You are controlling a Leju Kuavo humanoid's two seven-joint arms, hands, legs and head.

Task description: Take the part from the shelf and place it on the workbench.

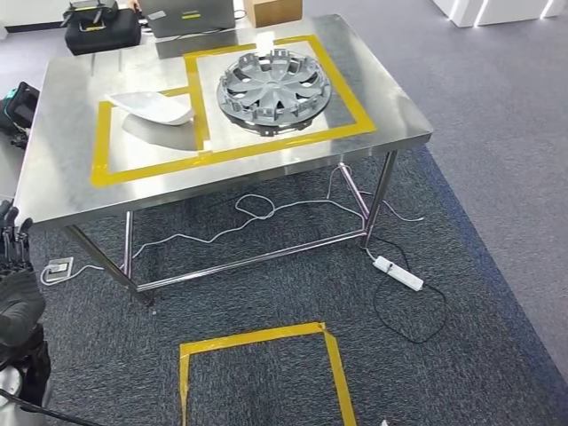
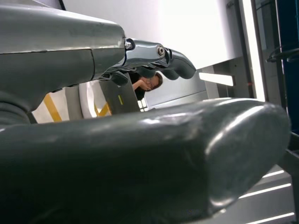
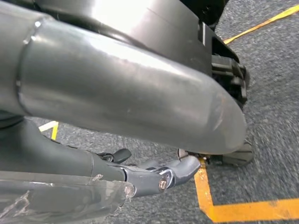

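A grey wheel cover (image 1: 274, 89) lies inside the right yellow-taped box on the steel workbench (image 1: 60, 169). A white curved part (image 1: 153, 107) lies in the left taped box. My left hand (image 1: 14, 266) hangs at the lower left, below the bench's near corner, its dark fingers apart and holding nothing. The left wrist view shows that hand's thick thumb (image 2: 176, 154) and straight fingers (image 2: 159, 58) with nothing between them. My right hand (image 3: 155, 179) hangs over the grey carpet with its fingers stretched out and nothing in them.
Under the bench, cables and a white power strip (image 1: 399, 273) lie on the carpet. A yellow tape square (image 1: 257, 339) marks the floor in front of me. A black bag (image 1: 100, 28) and a cardboard box (image 1: 272, 9) stand behind the bench. A person (image 2: 146, 83) is far off.
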